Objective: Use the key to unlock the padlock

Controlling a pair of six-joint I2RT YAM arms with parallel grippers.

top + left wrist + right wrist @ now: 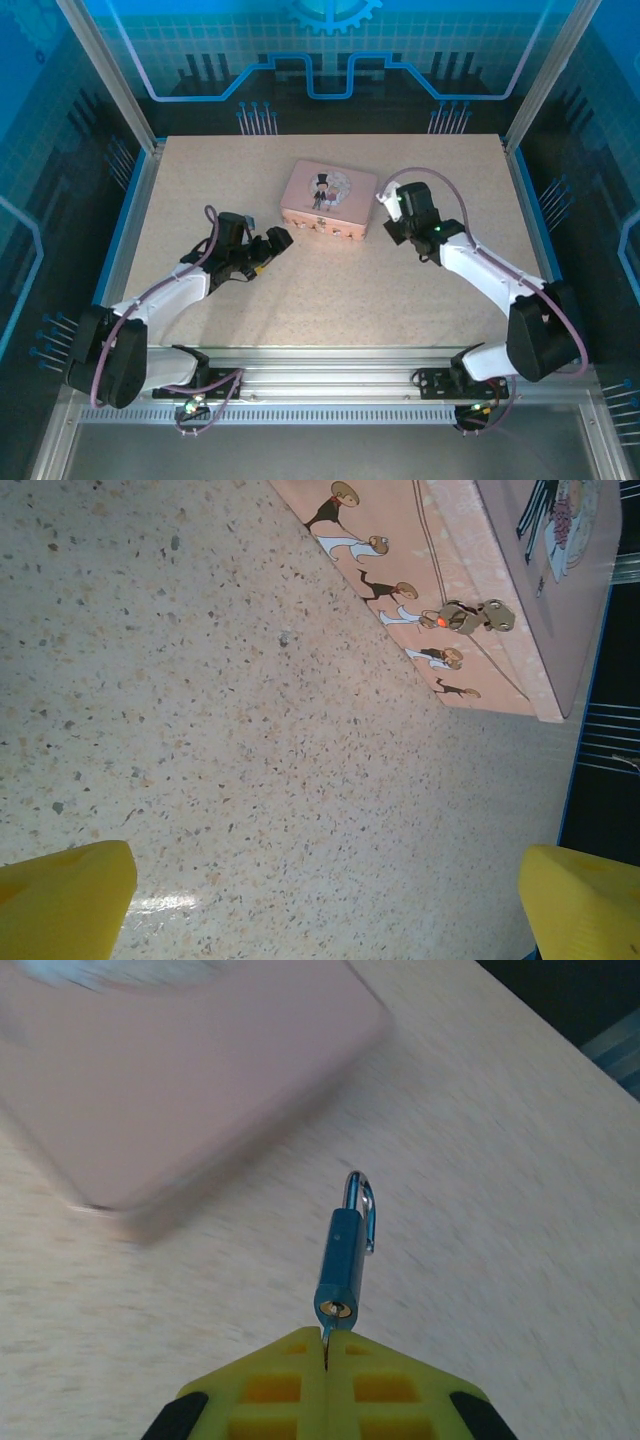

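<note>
We see the table (330,290) in pale beige, flecked all over with dark and brown specks; the tin (328,200) is pink, its lid picturing a dark top-hatted figure, its side banded with small dark-and-white figures; its clasp (470,616) is brassy with an orange dot; the padlock (340,1260) has a dark blue-grey body, a shiny silver shackle and a brass keyhole; the key (325,1333) shows as a silvery sliver; the left gripper (330,905) and right gripper (327,1345) are yellow; the back wall (330,60) is blue, gridded with bright lines.
</note>
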